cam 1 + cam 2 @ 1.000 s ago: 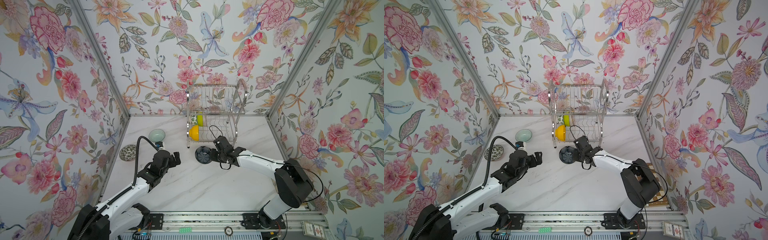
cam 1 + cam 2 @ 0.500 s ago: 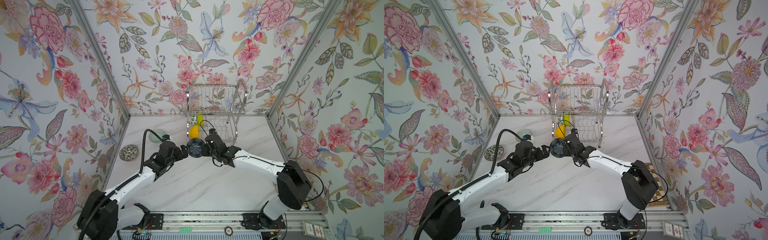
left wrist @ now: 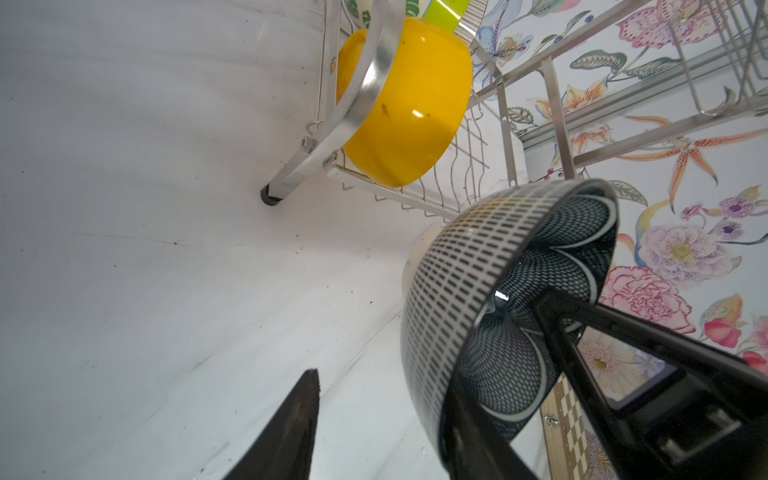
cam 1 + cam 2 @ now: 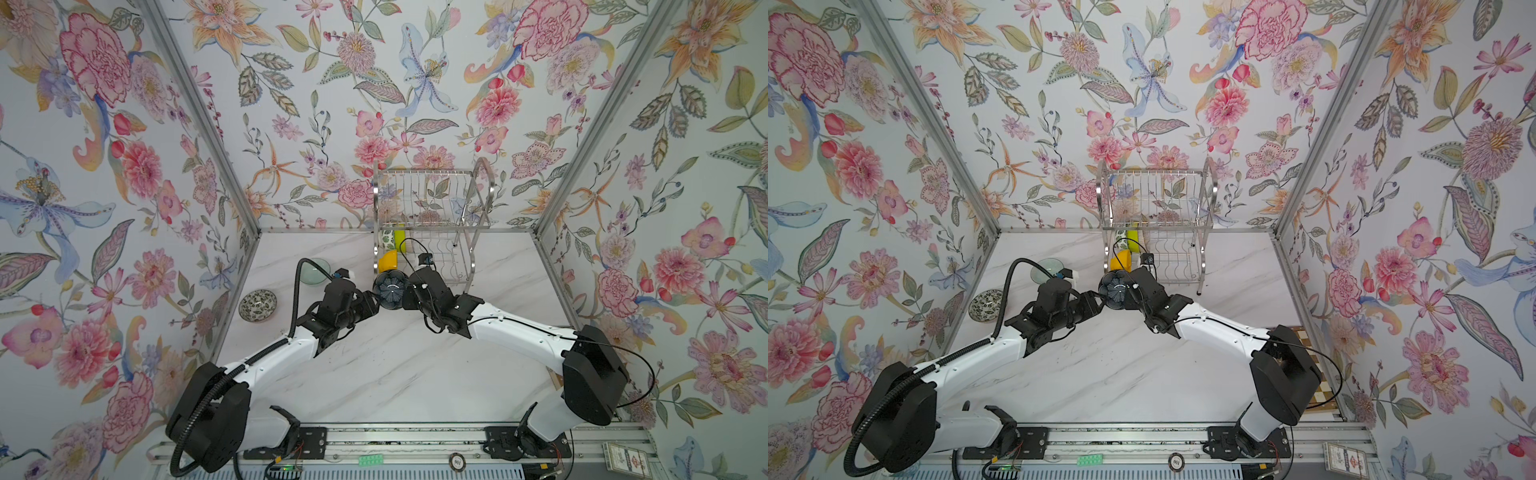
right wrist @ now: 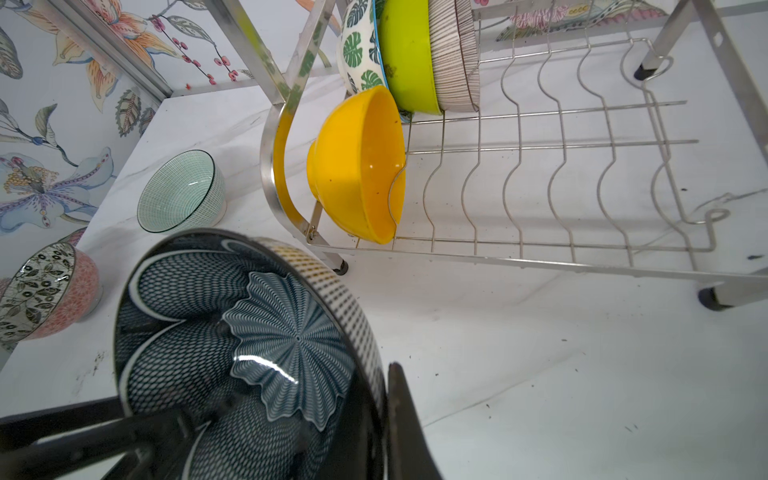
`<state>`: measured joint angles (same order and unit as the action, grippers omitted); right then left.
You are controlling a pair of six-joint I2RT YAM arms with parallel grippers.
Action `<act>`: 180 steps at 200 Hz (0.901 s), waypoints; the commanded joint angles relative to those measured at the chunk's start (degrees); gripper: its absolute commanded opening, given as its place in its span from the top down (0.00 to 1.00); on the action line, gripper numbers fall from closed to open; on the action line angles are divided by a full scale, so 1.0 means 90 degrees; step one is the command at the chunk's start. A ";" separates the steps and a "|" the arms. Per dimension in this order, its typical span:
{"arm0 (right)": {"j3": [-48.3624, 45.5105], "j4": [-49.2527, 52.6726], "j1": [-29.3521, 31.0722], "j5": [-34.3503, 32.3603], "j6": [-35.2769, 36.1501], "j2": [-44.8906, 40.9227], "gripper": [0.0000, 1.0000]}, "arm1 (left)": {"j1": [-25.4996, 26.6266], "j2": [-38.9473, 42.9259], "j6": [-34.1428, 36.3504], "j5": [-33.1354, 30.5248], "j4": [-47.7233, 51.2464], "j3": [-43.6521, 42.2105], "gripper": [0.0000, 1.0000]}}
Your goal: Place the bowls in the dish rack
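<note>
The dark navy flower bowl [image 4: 388, 290] [image 5: 249, 332] hangs tilted just in front of the dish rack's [image 4: 482, 178] left leg. My right gripper [image 4: 405, 291] [image 5: 374, 382] is shut on its rim. My left gripper [image 4: 374, 300] [image 3: 380, 386] straddles the opposite rim, one finger inside the bowl, the other still apart from the wall. On the lower tier stand the orange-yellow [image 5: 357, 166], green-leaf white [image 5: 357, 54], lime green [image 5: 409, 54] and striped [image 5: 455, 54] bowls. The celadon [image 4: 313, 270] and speckled [image 4: 257, 305] bowls sit on the table at left.
Most slots of the rack's lower tier [image 5: 540, 249] to the right of the bowls hold nothing. A wooden chessboard [image 4: 1312, 374] lies by the right wall behind my right arm. Flowered walls close in three sides.
My right gripper has carried the navy bowl left and toward the rack's front corner. My left arm has swung in to meet it, and its jaws have narrowed around the rim.
</note>
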<state>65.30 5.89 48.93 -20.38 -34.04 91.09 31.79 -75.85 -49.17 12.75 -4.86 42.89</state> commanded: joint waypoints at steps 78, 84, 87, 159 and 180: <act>-0.0010 -0.0730 0.0438 -0.0626 0.0056 -0.0335 1.00 | 0.0144 -0.0224 0.0289 -0.0119 0.0245 0.0479 1.00; -0.0018 -0.0728 0.0440 -0.0626 0.0035 -0.0327 1.00 | 0.0154 -0.0216 0.0322 -0.0160 0.0297 0.0515 1.00; -0.0013 -0.0723 0.0437 -0.0626 0.0023 -0.0319 1.00 | 0.0158 -0.0223 0.0334 -0.0180 0.0313 0.0544 1.00; -0.0273 -0.0780 0.0217 -0.0053 -0.0422 -0.0523 0.63 | 0.0209 -0.0176 0.0504 -0.0834 0.0672 0.0853 1.00; -0.0512 -0.0977 0.0069 0.0257 -0.0580 -0.0738 0.46 | 0.0218 -0.0166 0.0620 -0.1182 0.0844 0.0974 1.00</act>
<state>63.18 0.08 50.89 -21.50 -36.71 87.42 33.41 -77.80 -45.84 6.55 2.55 47.97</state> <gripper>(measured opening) 0.467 0.110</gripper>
